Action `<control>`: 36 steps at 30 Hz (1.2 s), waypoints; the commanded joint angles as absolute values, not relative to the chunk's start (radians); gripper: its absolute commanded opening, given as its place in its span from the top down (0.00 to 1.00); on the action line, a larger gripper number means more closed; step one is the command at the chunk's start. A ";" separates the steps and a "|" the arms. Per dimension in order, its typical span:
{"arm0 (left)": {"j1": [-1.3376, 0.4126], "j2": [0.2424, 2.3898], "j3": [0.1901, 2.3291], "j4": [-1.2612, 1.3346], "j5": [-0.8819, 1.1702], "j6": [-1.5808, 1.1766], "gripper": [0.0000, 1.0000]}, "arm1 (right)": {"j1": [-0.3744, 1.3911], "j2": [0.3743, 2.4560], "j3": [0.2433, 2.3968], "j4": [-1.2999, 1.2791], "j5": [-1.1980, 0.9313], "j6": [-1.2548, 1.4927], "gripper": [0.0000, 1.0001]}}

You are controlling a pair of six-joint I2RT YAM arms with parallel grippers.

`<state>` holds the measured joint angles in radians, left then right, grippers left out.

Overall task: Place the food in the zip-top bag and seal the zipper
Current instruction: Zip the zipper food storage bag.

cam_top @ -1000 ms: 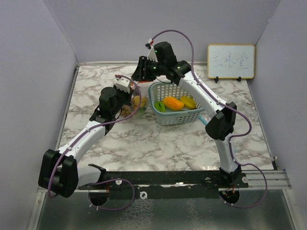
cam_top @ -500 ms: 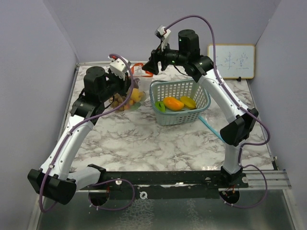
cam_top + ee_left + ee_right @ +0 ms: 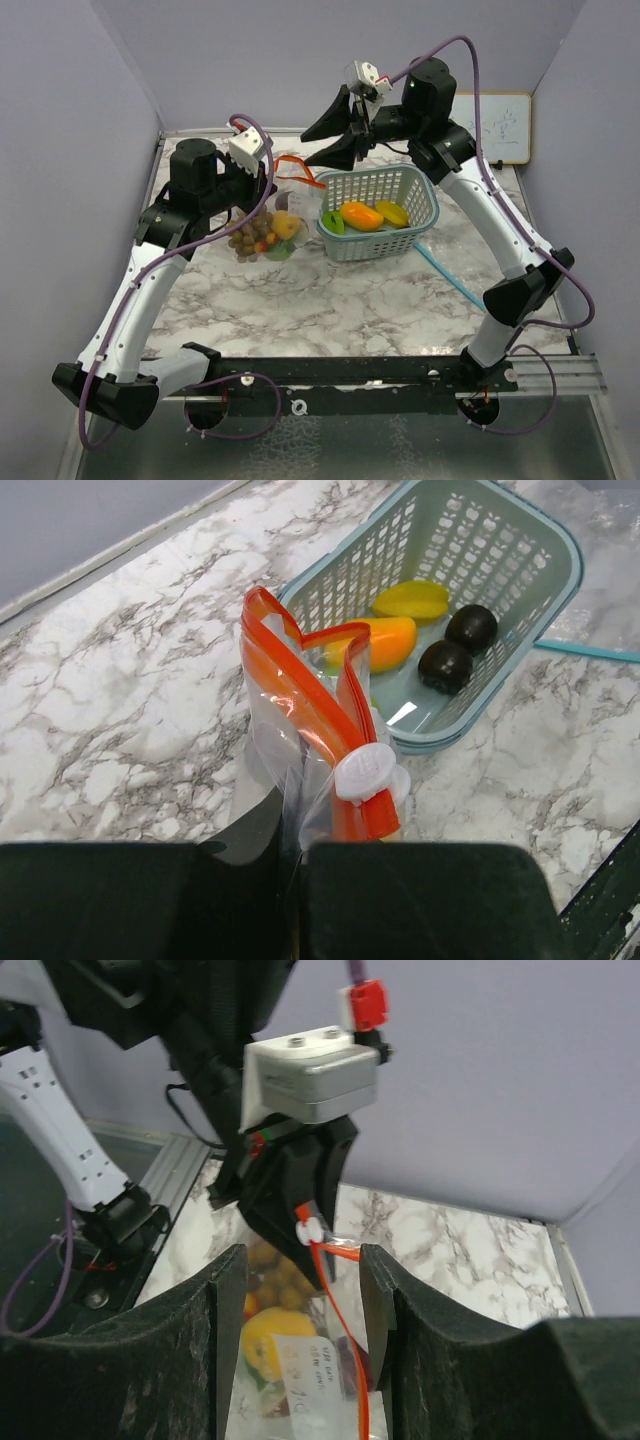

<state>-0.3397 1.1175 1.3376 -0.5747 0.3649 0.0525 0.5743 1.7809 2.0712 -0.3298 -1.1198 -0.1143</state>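
My left tool [image 3: 298, 880] is pinched shut on the orange zipper [image 3: 300, 695] of the zip-top bag [image 3: 268, 232], right beside the white slider [image 3: 365, 772]. The bag hangs below it, loaded with the grape bunch [image 3: 248, 238] and a yellow fruit [image 3: 287, 224]. I cannot tell whether its bottom rests on the bench [image 3: 330, 300]. My right tool [image 3: 322, 138] hovers high and apart from the bag, jaws partly open and holding nothing.

Just past my left tool, the basket [image 3: 560, 550] holds the mango [image 3: 385, 642], a yellow piece [image 3: 412, 598] and two plums [image 3: 470, 627]. I judge the filling unfinished.

- **Slipping:** one narrow pinch on slick film carries the whole load, so a jerk or added weight could pull the zipper out and spill the fruit.
- **Narrow mouth:** the zipper's lips gape only at the end away from my left tool, so a fruit lowered in could catch the rim and fold it shut.
- **Sealing early:** running the slider now would shut the basket's food out.
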 commanded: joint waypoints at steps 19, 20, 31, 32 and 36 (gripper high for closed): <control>-0.334 1.161 1.425 -0.553 0.580 -0.094 1.00 | 0.684 1.648 1.726 0.028 -0.953 -0.089 0.58; -0.334 1.160 1.424 -0.552 0.582 -0.095 1.00 | 0.684 1.648 1.724 0.033 -0.948 -0.089 0.60; -0.334 1.164 1.420 -0.551 0.586 -0.094 1.00 | 0.695 1.671 1.734 0.042 -1.015 -0.083 0.61; -0.334 1.165 1.420 -0.551 0.585 -0.095 1.00 | 0.696 1.668 1.730 0.035 -1.029 -0.088 0.60; -0.334 1.174 1.426 -0.549 0.587 -0.097 1.00 | 0.699 1.659 1.711 0.012 -1.015 -0.109 0.58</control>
